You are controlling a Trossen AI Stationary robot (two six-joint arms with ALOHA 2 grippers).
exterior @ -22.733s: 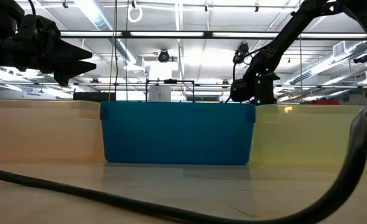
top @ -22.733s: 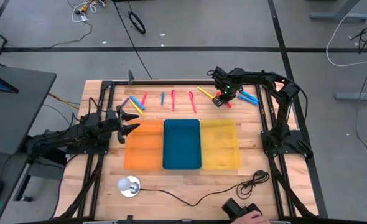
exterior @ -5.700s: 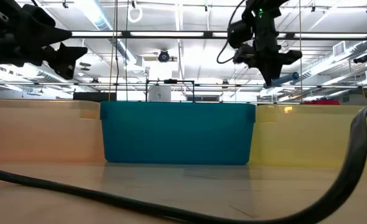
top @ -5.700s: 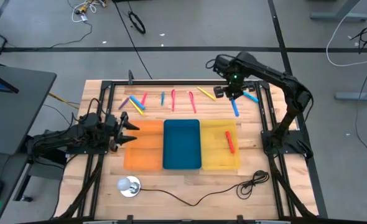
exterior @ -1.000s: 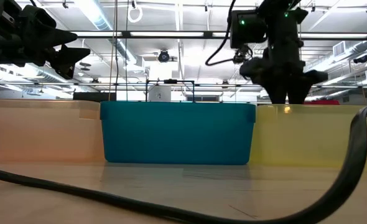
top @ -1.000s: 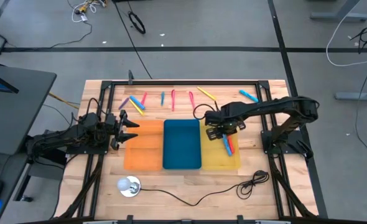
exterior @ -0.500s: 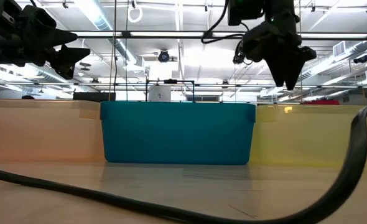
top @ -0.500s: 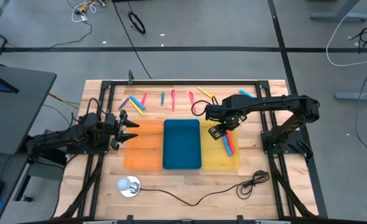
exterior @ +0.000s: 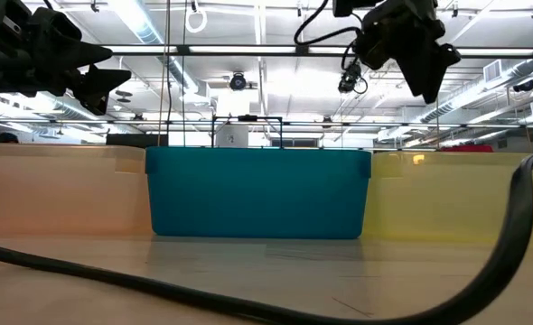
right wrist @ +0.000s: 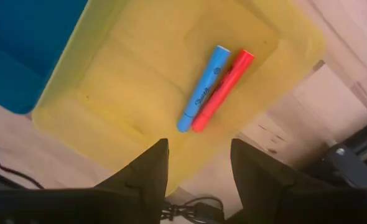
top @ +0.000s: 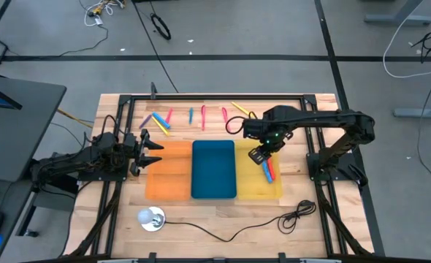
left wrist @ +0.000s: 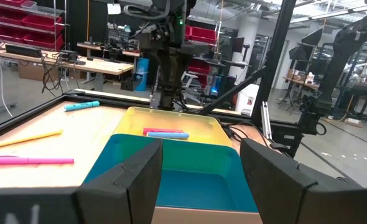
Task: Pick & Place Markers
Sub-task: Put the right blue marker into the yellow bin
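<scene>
Two markers, a blue one [right wrist: 203, 87] and a red one [right wrist: 222, 90], lie side by side on the floor of the yellow tray [right wrist: 109, 81]. My right gripper [top: 259, 155] hangs open above that tray, pointing down, nothing between its fingers; it shows high up in the low view [exterior: 425, 63]. Several more markers [top: 203, 117] lie in a row on the table beyond the trays, among them a pink one [left wrist: 28, 160] and a yellow one [left wrist: 23, 138]. My left gripper [top: 153, 146] waits open and level at the left of the orange tray [top: 168, 175].
A blue tray [top: 213, 169] sits between the orange and yellow trays. A black frame rail [top: 215, 96] runs round the table. A black cable [top: 296, 213] and a small white round thing [top: 151, 218] lie near the front edge.
My right gripper has risen from low at the markers beyond the trays, has come over the yellow tray and has rolled about its pointing line. The blue and red markers have gone from the table into the tray.
</scene>
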